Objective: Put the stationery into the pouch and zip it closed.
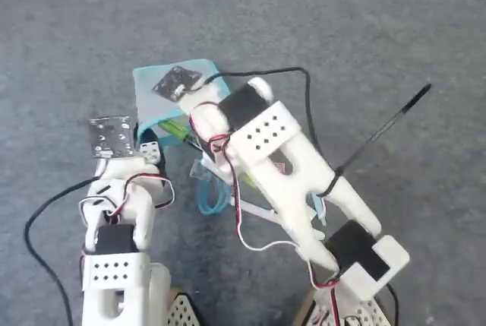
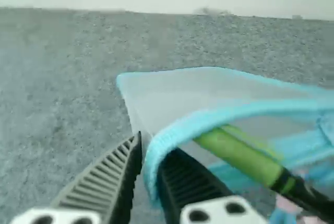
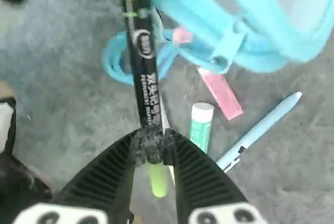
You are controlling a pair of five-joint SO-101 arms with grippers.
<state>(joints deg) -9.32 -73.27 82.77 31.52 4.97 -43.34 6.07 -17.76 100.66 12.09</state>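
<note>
The translucent pouch with light-blue trim lies on the grey carpet with its mouth toward the arms. My left gripper is shut on the pouch's blue rim at the left end of the opening and holds it up; the left gripper pinches that rim between its jaws. My right gripper is shut on a black marker with a green end, whose tip points into the pouch mouth. The green marker sits just under the raised rim. The right gripper is at the opening.
Beside the pouch mouth, on the carpet, lie a pink eraser, a green-and-white tube and a light-blue pen. A blue strap loop lies under the right arm. A thin black cable tie sticks out from the right arm, to the right.
</note>
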